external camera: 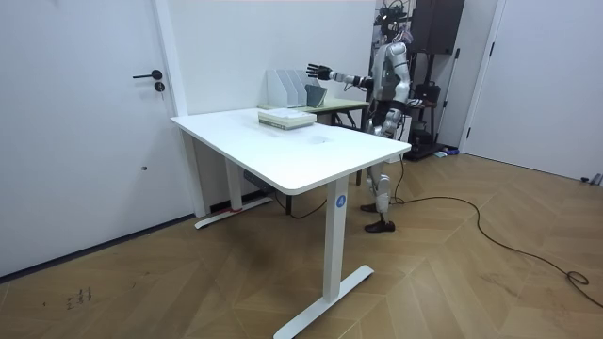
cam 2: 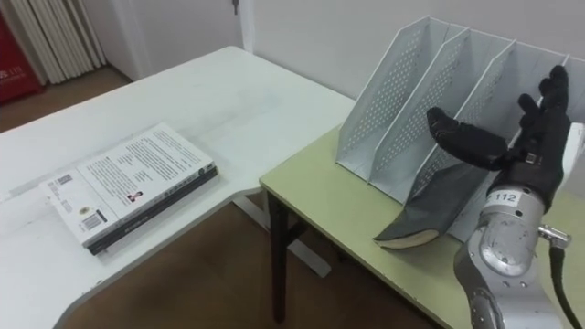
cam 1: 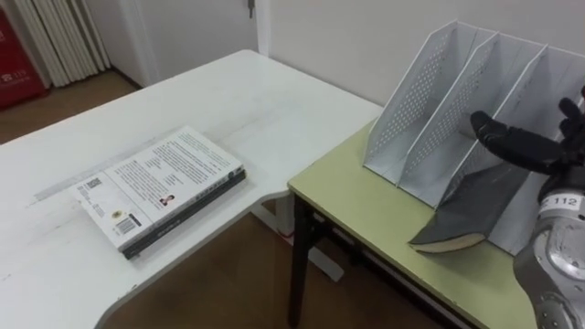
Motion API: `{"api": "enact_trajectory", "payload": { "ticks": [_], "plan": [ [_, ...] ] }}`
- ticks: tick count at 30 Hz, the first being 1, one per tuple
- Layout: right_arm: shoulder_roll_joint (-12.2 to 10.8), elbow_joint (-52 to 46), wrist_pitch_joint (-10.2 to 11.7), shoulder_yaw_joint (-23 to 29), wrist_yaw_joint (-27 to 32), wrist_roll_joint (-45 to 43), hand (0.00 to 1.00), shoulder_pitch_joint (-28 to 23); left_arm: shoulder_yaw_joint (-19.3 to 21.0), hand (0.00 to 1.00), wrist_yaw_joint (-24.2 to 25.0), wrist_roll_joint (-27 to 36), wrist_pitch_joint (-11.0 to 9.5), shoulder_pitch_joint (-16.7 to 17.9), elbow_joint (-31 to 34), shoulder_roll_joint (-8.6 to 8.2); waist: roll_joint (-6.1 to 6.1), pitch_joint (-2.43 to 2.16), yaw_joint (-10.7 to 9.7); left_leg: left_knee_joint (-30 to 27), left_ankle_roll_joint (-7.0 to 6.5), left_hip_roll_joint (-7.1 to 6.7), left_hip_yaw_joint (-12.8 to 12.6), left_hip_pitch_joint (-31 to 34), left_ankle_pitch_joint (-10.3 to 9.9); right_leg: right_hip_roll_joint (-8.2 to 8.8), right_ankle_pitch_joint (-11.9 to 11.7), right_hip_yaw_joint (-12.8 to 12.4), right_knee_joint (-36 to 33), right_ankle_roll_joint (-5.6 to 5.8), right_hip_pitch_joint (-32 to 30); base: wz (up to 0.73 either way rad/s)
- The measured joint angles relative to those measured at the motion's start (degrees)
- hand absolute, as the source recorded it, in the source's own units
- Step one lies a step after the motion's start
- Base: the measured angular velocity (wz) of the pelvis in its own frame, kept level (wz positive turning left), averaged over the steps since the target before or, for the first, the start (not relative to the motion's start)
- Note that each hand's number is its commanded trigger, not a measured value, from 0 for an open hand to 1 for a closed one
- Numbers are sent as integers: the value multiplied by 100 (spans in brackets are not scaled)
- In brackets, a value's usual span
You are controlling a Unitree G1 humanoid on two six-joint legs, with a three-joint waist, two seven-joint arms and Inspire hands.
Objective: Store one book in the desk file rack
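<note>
Looks like I'm at the tail end of the insert step. The dark book (cam 2: pixel 428 216) is partly in a slot toward the right of the file rack (cam 2: pixel 402 100), but it's slumped. Its long axis slants from inside the slot down and out toward me, and the low end with the pale page edge rests on the green worktop (cam 2: pixel 320 206). My right robot hand (cam 2: pixel 523 144) is spread wide just above it, holding nothing. Next I'd probably nudge the low end in until the book stands upright. 2 more books (cam 2: pixel 132 181) sit stacked on the white worktop (cam 2: pixel 219 91), well apart.
</note>
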State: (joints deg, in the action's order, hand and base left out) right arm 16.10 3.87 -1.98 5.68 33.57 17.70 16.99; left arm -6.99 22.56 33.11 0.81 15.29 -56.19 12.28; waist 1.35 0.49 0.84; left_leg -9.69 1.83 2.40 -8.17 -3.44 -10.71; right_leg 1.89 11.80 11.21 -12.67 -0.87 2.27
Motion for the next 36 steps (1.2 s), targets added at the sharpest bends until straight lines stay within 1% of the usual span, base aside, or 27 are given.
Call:
{"api": "enact_trajectory", "payload": {
  "ticks": [7, 10, 13, 16, 19, 21, 22, 24, 25, 26, 27, 28, 29, 30, 31, 32, 33, 34, 36],
  "plan": [
    [0, 31, 1, 1, -2, 8, 0, 0, 2, 0, 0, 0, 1, 2, 0, 0, -3, -2, -4, 0, 0, 0, 18, -10, 0, -1, -1, 13, 1, -1, 16, 0],
    [1, 30, 2, 4, -27, 31, 0, 0, 5, 0, 0, 1, 2, 4, 5, -1, -10, -11, 0, 0, 0, 0, 32, -13, 0, -1, -1, 21, 1, -1, 24, 0],
    [1, -17, 2, 13, -281, 212, 0, 0, 26, 0, 5, -20, 2, 6, -4, -9, -23, -23, -23, -2, 0, 0, 35, -36, 0, -2, -1, 19, 6, -1, 55, 0],
    [24, -359, 3, 15, -727, 407, 0, 0, 68, 0, 57, -122, -2, 5, -17, -14, -51, -40, -31, -4, 0, 0, 27, -38, 0, -2, -1, 15, 6, -1, 55, 0],
    [107, -802, 49, -8, -1352, 789, 0, -2, 71, 0, 75, -125, -78, 19, -34, -18, -54, -39, -25, -1, 0, 3, 25, -70, 0, -4, -1, -1, 6, -1, 77, -1],
    [132, -1039, 77, -20, -2098, 1088, 0, -14, 182, 0, 147, -135, -86, 41, -41, -25, -39, -36, -58, -3, 0, 4, 25, -76, 0, -2, -1, -9, 3, -1, 82, 0],
    [153, -1080, 76, -26, -2300, 1156, 0, -25, 214, 0, 179, -135, -86, 54, -34, -18, -34, -37, -61, -4, 0, 5, 25, -68, 0, -2, -1, -3, 2, -1, 79, 0],
    [336, -1239, 76, -130, -3116, 1407, 0, -144, 274, 0, 217, -173, -82, 82, -23, 36, 2, -34, -57, -23, 0, 13, 28, -30, 0, 0, -3, 16, 4, -5, 64, 5],
    [396, -1291, 75, -176, -3320, 1430, 0, -212, 278, 0, 226, -183, -77, 81, -25, 54, 16, -33, -48, -31, 0, 14, 27, -25, 0, 1, -3, 15, 4, -5, 65, 4],
    [488, -1347, 62, -298, -3740, 1458, 0, -315, 283, 0, 244, -179, -64, 82, -35, 75, 45, -36, -41, -41, 1, 17, 26, -24, 0, 1, -3, 3, 4, -5, 67, 0],
    [517, -1350, 47, -405, -4134, 1469, 0, -381, 283, 0, 287, -182, -32, 63, -41, 106, 72, -31, -41, -54, 1, 21, 26, -18, -1, 1, -3, -1, 4, -6, 67, 0],
    [517, -1350, 15, -454, -4314, 1469, 0, -392, 284, 0, 295, -181, -15, 53, -41, 119, 87, -22, -38, -61, 1, 22, 26, -14, -1, 0, -4, -4, 4, -7, 66, 0],
    [528, -1350, -74, -545, -4668, 1469, 0, -393, 283, 0, 303, -144, 35, 31, -40, 146, 117, -14, -32, -75, 2, 24, 22, -2, -1, 0, -6, -8, 6, -10, 60, 0],
    [581, -1351, -156, -640, -5024, 1479, 0, -395, 282, 0, 326, -121, 72, 22, -40, 181, 152, -21, -35, -86, 2, 24, 22, 21, -1, 1, -6, -3, 17, -11, 57, 3],
    [636, -1351, -180, -703, -5194, 1488, 0, -395, 282, 0, 337, -120, 90, 18, -40, 204, 170, -27, -35, -97, 2, 24, 21, 45, -1, 3, -6, 5, 25, -11, 54, 10],
    [746, -1395, -190, -802, -5533, 1445, 0, -451, 282, 0, 354, -125, 142, -9, -42, 258, 218, -50, -24, -127, 2, 24, 12, 88, -2, 3, -6, 17, 52, -11, 48, 13],
    [853, -1428, -190, -892, -5900, 1344, 0, -548, 283, 0, 407, -127, 165, -11, -43, 317, 260, -61, 31, -132, 2, 25, 13, 97, -2, 1, -7, 28, 64, -12, 61, 11],
    [904, -1428, -192, -926, -6089, 1308, 0, -613, 283, 0, 441, -126, 179, -14, -43, 347, 281, -72, 77, -141, 3, 25, 14, 99, -2, 2, -7, 31, 68, -12, 66, 5],
    [1094, -1394, -235, -1132, -6717, 1061, 0, -868, 283, 0, 524, -126, 220, -40, -30, 448, 318, -76, 207, -161, 5, 25, 50, 104, -3, 2, -8, 30, 84, -13, 80, 0]
  ]
}}
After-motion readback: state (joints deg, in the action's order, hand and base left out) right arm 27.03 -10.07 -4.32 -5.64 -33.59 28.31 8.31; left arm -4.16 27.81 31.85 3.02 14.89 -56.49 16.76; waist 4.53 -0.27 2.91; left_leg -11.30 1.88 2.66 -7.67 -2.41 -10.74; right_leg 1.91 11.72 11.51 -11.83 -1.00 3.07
